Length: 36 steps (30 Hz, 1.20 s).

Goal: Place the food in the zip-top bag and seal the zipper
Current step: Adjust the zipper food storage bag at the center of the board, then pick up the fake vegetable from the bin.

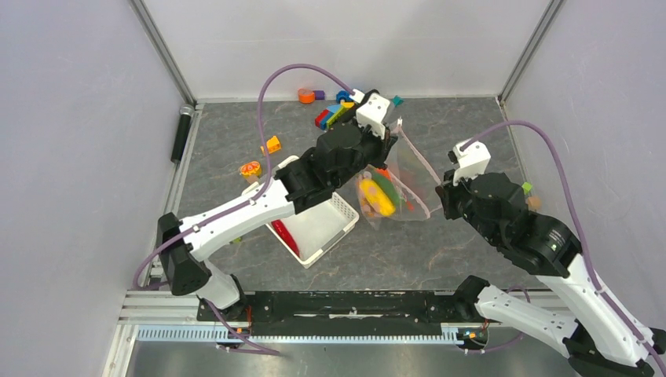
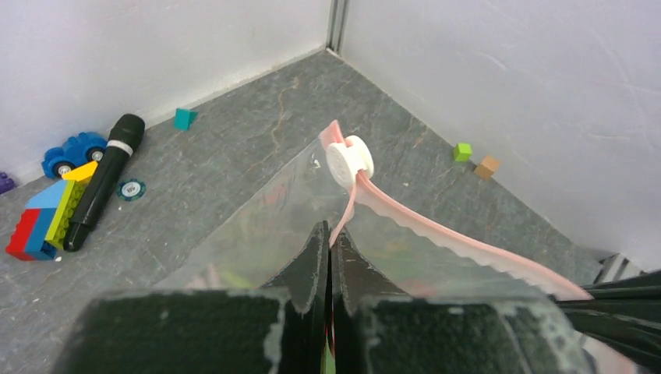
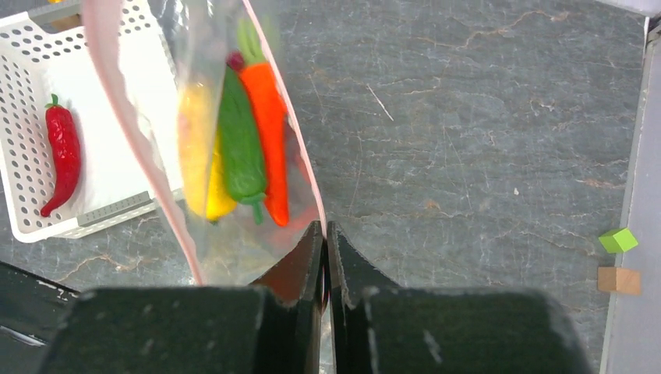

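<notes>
Grey stone-look desk (image 1: 408, 251), pale walls all round, and right in the middle of it the zip-top bag (image 1: 408, 169), held up off the desk just right of the white basket (image 1: 339, 210). Both sets of jaws are on it! The left jaws, beyond the basket's far right corner, are pressed tight together with the clear plastic and the pink zipper (image 2: 436, 234) pinched between them. The right jaws, further right of the basket, are closed too, clamped on the bag's edge where a pink strip runs into them. Between the two grips the mouth gapes, with two pink strips running apart in the right wrist view. A white slider (image 2: 349, 160) sits on the strip just past the left jaws.

Down in the bag, hanging by the basket's right corner, is the food (image 3: 240, 144): yellow, green and orange pieces packed side by side. One red chilli (image 3: 62, 152) lies inside the basket.

Further out, toy blocks (image 1: 334, 114) lie well behind the basket, a black microphone (image 1: 182, 133) far to its left, and a green cube (image 3: 618, 240) and tan cube (image 3: 619, 279) well to its right.

From above, the wrists cover both grips. Through the left wrist view the contents are only a smear of colour. A dark piece behind the orange one is too hidden to name.
</notes>
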Each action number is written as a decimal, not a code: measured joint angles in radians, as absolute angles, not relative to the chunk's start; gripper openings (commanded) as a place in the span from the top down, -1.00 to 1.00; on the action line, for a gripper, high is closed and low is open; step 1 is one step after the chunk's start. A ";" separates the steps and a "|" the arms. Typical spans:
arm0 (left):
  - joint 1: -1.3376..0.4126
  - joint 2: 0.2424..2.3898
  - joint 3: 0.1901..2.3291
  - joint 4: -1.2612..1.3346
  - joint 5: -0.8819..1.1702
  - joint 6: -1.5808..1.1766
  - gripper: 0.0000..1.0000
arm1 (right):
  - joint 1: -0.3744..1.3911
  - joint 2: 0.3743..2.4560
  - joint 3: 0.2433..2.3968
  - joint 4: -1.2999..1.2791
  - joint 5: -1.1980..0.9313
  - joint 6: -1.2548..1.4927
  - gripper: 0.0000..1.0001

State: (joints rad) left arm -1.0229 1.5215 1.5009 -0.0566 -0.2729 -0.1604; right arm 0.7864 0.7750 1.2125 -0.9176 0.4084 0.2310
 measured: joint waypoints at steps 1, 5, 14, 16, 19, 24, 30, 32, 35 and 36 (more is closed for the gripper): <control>-1.023 1.532 1.507 -0.062 -0.278 -0.159 0.95 | 0.786 0.768 1.212 -0.918 0.410 0.231 0.83; -1.023 1.581 1.512 -0.099 -0.289 -0.159 0.74 | 0.786 0.744 1.192 -0.921 0.432 0.231 0.84; -1.004 1.632 1.512 -0.185 -0.297 -0.171 -0.04 | 0.786 0.741 1.083 -0.841 0.421 0.212 0.90; -0.999 1.630 1.506 -0.192 -0.290 -0.181 -0.89 | 0.786 0.733 1.031 -0.788 0.389 0.211 0.91; -0.996 1.600 1.451 -0.196 -0.277 -0.205 -0.99 | 0.786 0.727 0.968 -0.716 0.360 0.207 0.91; -0.996 1.503 1.343 -0.253 -0.285 -0.243 -0.99 | 0.786 0.725 0.895 -0.610 0.347 0.202 0.91; -0.996 1.390 1.265 -0.352 -0.395 -0.341 -0.99 | 0.786 0.725 0.861 -0.547 0.366 0.194 0.91; -0.994 1.358 1.234 -0.390 -0.440 -0.376 -0.99 | 0.786 0.725 0.857 -0.533 0.385 0.192 0.91; -0.990 1.309 1.171 -0.440 -0.496 -0.421 -0.99 | 0.786 0.725 0.853 -0.523 0.405 0.192 0.91; -0.986 1.287 1.141 -0.450 -0.508 -0.434 -0.99 | 0.786 0.726 0.852 -0.522 0.409 0.192 0.91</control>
State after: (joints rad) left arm -0.9855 1.2869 1.1412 -0.4503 -0.5079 -0.4335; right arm 0.7860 0.7261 0.8520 -0.5224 0.4091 0.1925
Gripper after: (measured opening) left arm 0.993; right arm 0.051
